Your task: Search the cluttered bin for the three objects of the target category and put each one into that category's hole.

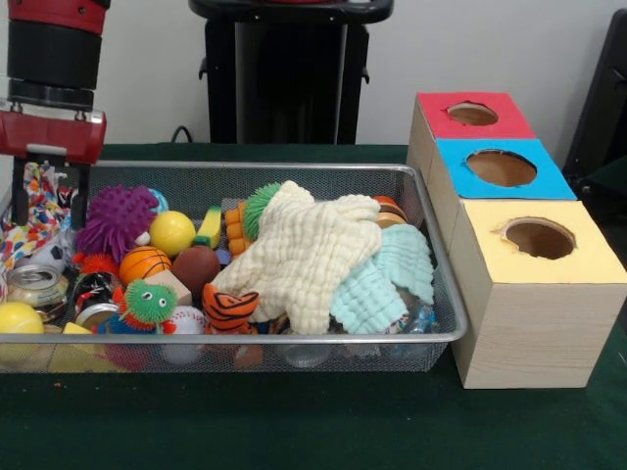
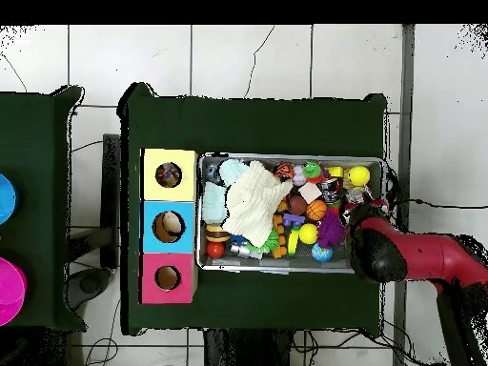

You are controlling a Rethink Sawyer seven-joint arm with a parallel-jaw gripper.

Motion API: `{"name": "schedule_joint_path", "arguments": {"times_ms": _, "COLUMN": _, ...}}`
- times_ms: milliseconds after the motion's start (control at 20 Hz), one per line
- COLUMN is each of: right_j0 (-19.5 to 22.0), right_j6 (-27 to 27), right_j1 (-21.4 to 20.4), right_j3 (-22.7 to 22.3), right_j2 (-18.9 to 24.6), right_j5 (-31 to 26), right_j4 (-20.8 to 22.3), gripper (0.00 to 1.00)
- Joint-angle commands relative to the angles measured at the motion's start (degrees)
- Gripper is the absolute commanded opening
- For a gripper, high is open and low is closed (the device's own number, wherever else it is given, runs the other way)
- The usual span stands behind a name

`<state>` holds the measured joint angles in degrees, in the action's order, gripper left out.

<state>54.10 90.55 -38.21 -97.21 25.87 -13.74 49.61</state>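
A wire mesh bin [image 1: 294, 168] holds a heap of toys and cloths. A cream cloth [image 1: 313, 250] lies over the middle, with a mint cloth [image 1: 387, 279] at its right. The left half holds a purple spiky ball [image 1: 116, 220], a yellow ball [image 1: 171, 232], a small basketball [image 1: 144, 262], a tiger-striped ball [image 1: 228, 306] and a green fuzzy toy with eyes [image 1: 149, 302]. My gripper [image 1: 49, 220] hangs over the bin's left end, open, its fingers [image 1: 80, 201] standing either side of a bright patterned cloth [image 1: 41, 201]. In the overhead view the red arm [image 2: 419, 257] covers the bin's [image 2: 291, 157] right end.
Three wooden boxes stand in a row right of the bin, each with a round hole: red top [image 1: 472, 115], blue top [image 1: 502, 168], yellow top [image 1: 539, 238]. A tin can [image 1: 34, 287] and a yellow tennis ball [image 1: 18, 318] lie in the bin's front left corner.
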Motion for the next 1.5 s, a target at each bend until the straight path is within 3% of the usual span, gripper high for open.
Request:
{"name": "schedule_joint_path", "arguments": {"times_ms": 50, "right_j0": -1.49, "right_j6": -0.64, "right_j1": 3.67, "right_j3": 0.45, "right_j2": -3.89, "right_j5": 1.21, "right_j4": 6.31, "gripper": 1.0}}
{"name": "schedule_joint_path", "arguments": {"times_ms": 200, "right_j0": -2.29, "right_j6": 0.92, "right_j1": 3.77, "right_j3": 1.05, "right_j2": -6.28, "right_j5": 2.53, "right_j4": 8.31, "gripper": 1.0}}
{"name": "schedule_joint_path", "arguments": {"times_ms": 750, "right_j0": -1.85, "right_j6": 1.89, "right_j1": 1.32, "right_j3": -1.12, "right_j2": -8.34, "right_j5": 3.69, "right_j4": 9.49, "gripper": 1.0}}
{"name": "schedule_joint_path", "arguments": {"times_ms": 1100, "right_j0": -4.85, "right_j6": 3.91, "right_j1": 5.49, "right_j3": 2.12, "right_j2": -11.51, "right_j5": 5.13, "right_j4": 9.6, "gripper": 1.0}}
{"name": "schedule_joint_path", "arguments": {"times_ms": 1500, "right_j0": -4.87, "right_j6": 3.56, "right_j1": 11.5, "right_j3": 5.84, "right_j2": -13.69, "right_j5": 7.04, "right_j4": 9.86, "gripper": 1.0}}
